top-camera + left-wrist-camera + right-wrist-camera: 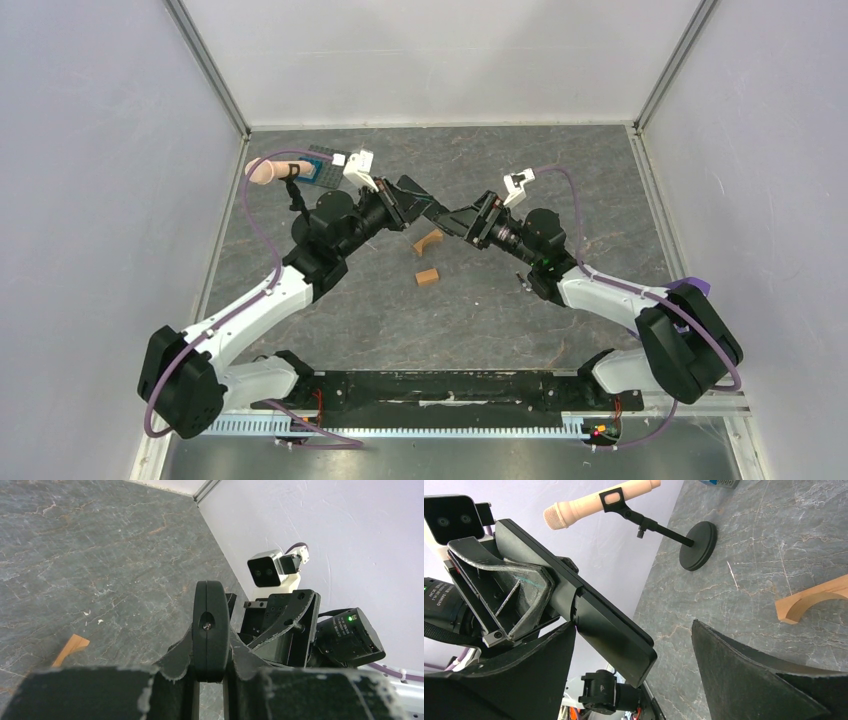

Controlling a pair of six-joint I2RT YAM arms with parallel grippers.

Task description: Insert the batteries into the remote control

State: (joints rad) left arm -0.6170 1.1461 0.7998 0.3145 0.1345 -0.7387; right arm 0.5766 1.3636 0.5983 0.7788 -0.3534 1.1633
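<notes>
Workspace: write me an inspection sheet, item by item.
Surface: grey marbled table, no spills seen.
Job's things: black remote held off the table; batteries: on the table beside the right arm.
Clutter: arched wooden block, small wooden block, microphone on a stand, blue-grey pad.
Grippers: left tool shut on the remote; right tool open, fingers either side of its free end.
Cables: purple cables along both arms.
Surroundings: pale walls on three sides.
</notes>
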